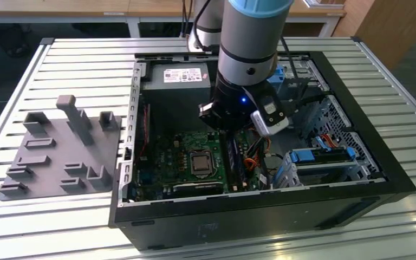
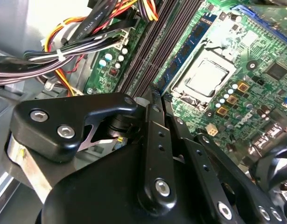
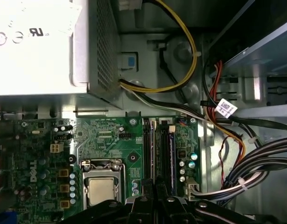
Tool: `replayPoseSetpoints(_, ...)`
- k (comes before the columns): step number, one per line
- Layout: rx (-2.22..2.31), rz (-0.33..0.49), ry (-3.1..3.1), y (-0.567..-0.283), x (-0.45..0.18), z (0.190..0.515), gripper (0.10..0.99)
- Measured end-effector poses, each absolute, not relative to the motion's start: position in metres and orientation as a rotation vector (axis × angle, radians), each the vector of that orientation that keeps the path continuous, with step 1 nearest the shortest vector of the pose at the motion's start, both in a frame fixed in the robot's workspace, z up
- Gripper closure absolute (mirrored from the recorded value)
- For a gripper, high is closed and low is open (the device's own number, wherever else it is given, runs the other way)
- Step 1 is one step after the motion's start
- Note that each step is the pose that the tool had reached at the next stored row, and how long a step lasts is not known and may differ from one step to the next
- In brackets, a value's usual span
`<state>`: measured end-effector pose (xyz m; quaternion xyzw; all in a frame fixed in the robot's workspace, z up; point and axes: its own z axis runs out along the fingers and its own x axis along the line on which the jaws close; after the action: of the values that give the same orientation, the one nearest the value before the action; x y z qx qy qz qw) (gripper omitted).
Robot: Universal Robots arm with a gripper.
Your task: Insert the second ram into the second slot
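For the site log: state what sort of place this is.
Probably a robotics lab or workshop: a robot arm reaches into an open computer case on a slatted metal table, beside a grey fixture plate.

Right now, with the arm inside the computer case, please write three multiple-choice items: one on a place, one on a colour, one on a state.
1. The gripper is nearest to: A) the power supply; B) the memory slots; C) the grey tray.
2. The motherboard is: A) green; B) red; C) white.
3. The processor socket is: A) under a cooler; B) uncovered; C) under a cable bundle.
Answers: 1 B, in both wrist views the gripper is at the slots' end. 2 A, its board shows green around the socket. 3 B, its metal top lies bare.
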<state>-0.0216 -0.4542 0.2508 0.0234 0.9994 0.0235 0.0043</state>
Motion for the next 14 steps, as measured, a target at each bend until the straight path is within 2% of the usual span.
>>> replayPoseSetpoints(14, 0.080, 0.074, 3.134, -0.4597, -0.0198, 0.2417, 0.949)
